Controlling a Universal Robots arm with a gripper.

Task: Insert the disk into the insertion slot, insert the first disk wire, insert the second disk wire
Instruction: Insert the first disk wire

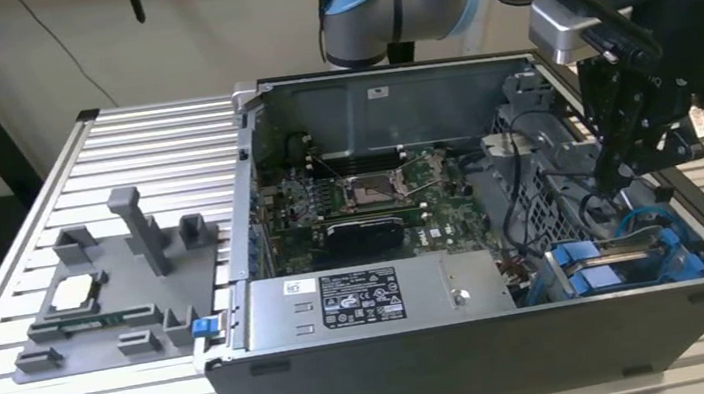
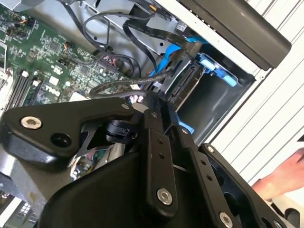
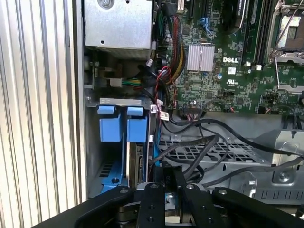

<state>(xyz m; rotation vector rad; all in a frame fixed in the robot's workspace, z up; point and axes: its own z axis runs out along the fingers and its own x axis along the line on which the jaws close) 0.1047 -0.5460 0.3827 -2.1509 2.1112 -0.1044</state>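
Note:
The disk (image 1: 632,245) stands on edge in the insertion slot (image 1: 575,282) at the case's front corner on the exterior view's right, with blue carrier tabs (image 3: 116,124) at its front. In the first wrist view the disk's edge (image 3: 137,164) shows between the blue frames. My gripper (image 1: 620,176) hangs just above this bay, and its fingers (image 3: 164,183) are close together on a black disk wire (image 2: 142,84). That wire runs up to a black connector (image 2: 193,47) beside a blue cable (image 2: 164,61). The grey bay wall (image 2: 216,102) lies right past the fingertips.
The open case holds a green motherboard (image 1: 366,195), a silver power-supply box (image 1: 378,296) and loose black cables (image 3: 209,142). A grey fixture (image 1: 121,286) with small parts stands on the slatted table on the exterior view's left. A person's hand (image 2: 280,178) rests outside the case.

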